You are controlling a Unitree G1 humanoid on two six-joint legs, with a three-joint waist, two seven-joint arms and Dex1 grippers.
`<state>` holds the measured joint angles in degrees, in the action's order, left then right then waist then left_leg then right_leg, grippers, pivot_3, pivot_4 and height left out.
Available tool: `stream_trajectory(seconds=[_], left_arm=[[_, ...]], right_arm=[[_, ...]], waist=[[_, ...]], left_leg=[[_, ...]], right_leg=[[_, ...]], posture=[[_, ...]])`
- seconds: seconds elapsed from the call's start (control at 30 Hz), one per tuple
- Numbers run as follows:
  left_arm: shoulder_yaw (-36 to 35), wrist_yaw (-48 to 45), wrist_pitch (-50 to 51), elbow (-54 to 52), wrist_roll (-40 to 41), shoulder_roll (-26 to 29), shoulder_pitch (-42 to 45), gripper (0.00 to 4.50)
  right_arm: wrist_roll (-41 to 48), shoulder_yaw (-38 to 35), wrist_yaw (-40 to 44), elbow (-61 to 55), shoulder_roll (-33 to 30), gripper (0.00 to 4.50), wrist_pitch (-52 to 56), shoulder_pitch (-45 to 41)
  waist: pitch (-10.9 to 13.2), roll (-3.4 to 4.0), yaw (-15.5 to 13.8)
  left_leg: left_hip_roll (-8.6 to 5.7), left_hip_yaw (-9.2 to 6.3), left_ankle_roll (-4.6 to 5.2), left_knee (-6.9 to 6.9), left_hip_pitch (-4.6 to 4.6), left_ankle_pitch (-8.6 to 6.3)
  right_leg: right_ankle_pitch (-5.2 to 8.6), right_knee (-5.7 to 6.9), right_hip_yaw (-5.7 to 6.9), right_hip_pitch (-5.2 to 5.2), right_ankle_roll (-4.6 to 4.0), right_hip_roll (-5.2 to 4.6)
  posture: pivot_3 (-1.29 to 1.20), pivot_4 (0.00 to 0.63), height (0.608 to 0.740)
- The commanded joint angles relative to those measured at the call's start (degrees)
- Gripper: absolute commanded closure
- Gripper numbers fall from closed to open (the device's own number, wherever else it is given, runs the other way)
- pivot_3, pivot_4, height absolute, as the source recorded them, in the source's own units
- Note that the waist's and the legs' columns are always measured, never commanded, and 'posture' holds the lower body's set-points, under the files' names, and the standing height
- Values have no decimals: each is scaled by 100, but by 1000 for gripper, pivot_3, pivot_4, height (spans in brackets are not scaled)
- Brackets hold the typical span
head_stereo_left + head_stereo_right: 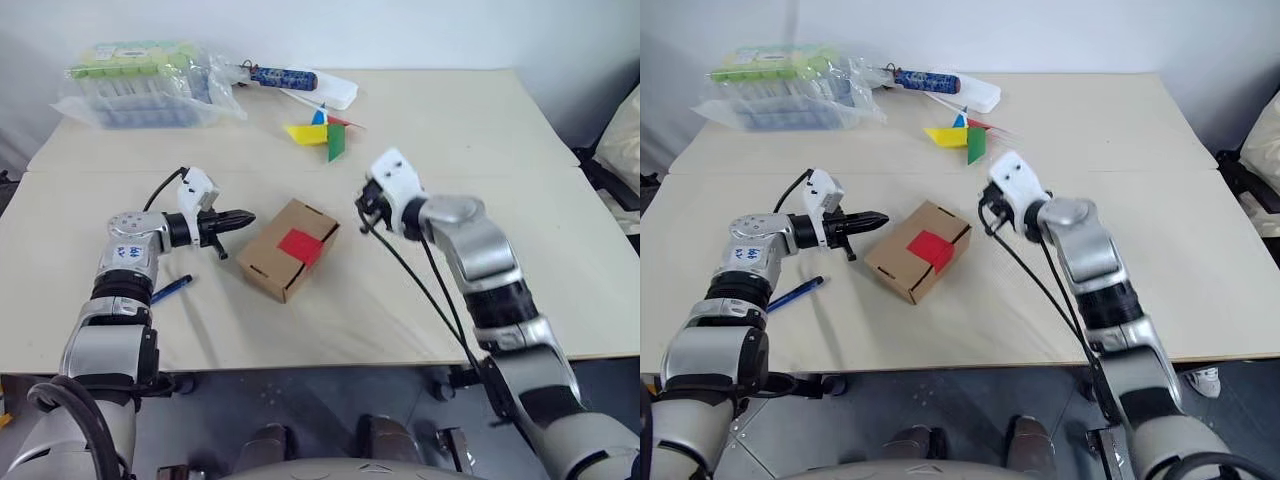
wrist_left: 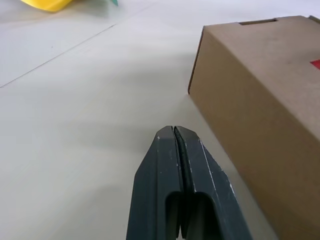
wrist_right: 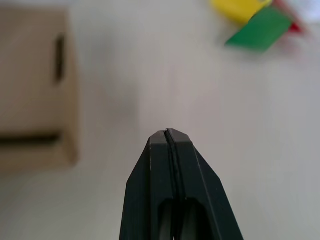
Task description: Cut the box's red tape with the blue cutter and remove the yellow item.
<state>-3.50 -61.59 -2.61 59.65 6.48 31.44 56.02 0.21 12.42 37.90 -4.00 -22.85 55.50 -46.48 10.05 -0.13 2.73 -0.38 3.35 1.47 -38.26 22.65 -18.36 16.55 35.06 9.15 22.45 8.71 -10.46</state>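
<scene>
The small brown cardboard box (image 1: 283,262) lies closed in the middle of the table. A short strip of red tape (image 1: 300,245) runs over its lid edge. My left gripper (image 1: 246,216) hovers just left of the box with its tip aimed at it. Its fingers (image 2: 165,150) are pressed shut with nothing between them. My right gripper (image 3: 166,133) is also shut and empty, and hangs a little right of the box (image 3: 35,100). The blue cutter (image 1: 172,290) lies on the table near the front left, below my left forearm. The yellow item is visible behind the box.
A multicoloured paper pinwheel (image 1: 322,132) lies behind the box. At the back left sit a clear plastic package with green labels (image 1: 140,85) and a blue-patterned tube (image 1: 285,76) on a white holder. A seam crosses the table behind the box.
</scene>
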Motion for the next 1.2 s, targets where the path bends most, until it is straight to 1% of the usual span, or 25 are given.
stream_trajectory(seconds=[0.03, 0.1, 0.2, 0.37, 0.47, 0.63, 0.8, 0.93, 1.07, 1.2], left_arm=[[3, -174, 12, -106, 40, -49, 86, 4482], [41, -290, 63, -151, 28, -65, 55, 4482], [75, -401, 162, -266, 32, -91, 15, 4482], [109, -572, 423, -582, 111, -103, -72, 4482], [144, -689, 638, -820, 131, -94, -134, 4482], [307, -938, 1256, -1460, 150, -97, -271, 4482], [719, -929, 2491, -2673, 122, -202, -606, 4482], [910, -837, 3134, -3299, 131, -180, -751, 4482], [885, -645, 3398, -3547, 166, -150, -805, 4482], [683, -535, 3465, -3585, 219, 93, -809, 4482]], right_arm=[[311, 224, 77, -1254, -243, 4500, 1495, 104], [473, 256, 19, -1439, -195, 4500, 1937, 86], [639, 191, -142, -1388, 30, 4500, 2199, -22], [801, -17, -466, -819, 588, 4500, 1999, -371], [842, -104, -607, -367, 776, 4500, 1726, -603], [790, -80, -692, 383, 746, 4500, 1104, -940], [614, -4, -689, 1429, 726, 4500, 70, -1274], [545, -52, -715, 2019, 789, 4500, -459, -1470], [418, -65, -778, 2196, 729, 4500, -923, -1459], [354, -207, -828, 1859, 469, 4500, -929, -1409]], waist=[[0, 0, -19], [0, -1, -19], [0, -1, -26], [0, -1, -68], [0, -1, -78], [0, -1, -109], [0, -1, -88], [0, -1, -67], [0, -1, -63], [1, 0, -68]], left_leg=[[0, 11, 0, -4, 3, 0], [4, 24, 0, -7, 1, 0], [6, 40, -1, -13, -1, 1], [6, 43, -1, -27, 1, 1], [6, 44, -1, -35, 2, 1], [4, 38, -1, -43, 8, 1], [5, 40, 0, -43, 8, 1], [7, 39, -1, -42, 9, 1], [9, 39, -1, -42, 9, 1], [9, 38, -1, -44, 10, 1]], right_leg=[[0, -1, 1, 2, 0, 0], [0, -2, 1, 3, 0, 1], [0, -3, 1, 3, 0, 1], [0, 0, -2, 3, 0, 1], [0, 4, -3, 2, 0, 1], [0, 9, -3, 2, 0, 1], [0, 10, -5, 2, 0, 2], [0, 10, -6, 3, 0, 4], [0, 10, -7, 4, 0, 4], [0, 10, -7, 4, 0, 4]], posture=[[0, 150, 740], [0, 150, 740], [0, 150, 740], [0, 150, 740], [0, 150, 740], [0, 150, 740], [0, 150, 740], [0, 150, 740], [0, 150, 740], [0, 150, 740]])
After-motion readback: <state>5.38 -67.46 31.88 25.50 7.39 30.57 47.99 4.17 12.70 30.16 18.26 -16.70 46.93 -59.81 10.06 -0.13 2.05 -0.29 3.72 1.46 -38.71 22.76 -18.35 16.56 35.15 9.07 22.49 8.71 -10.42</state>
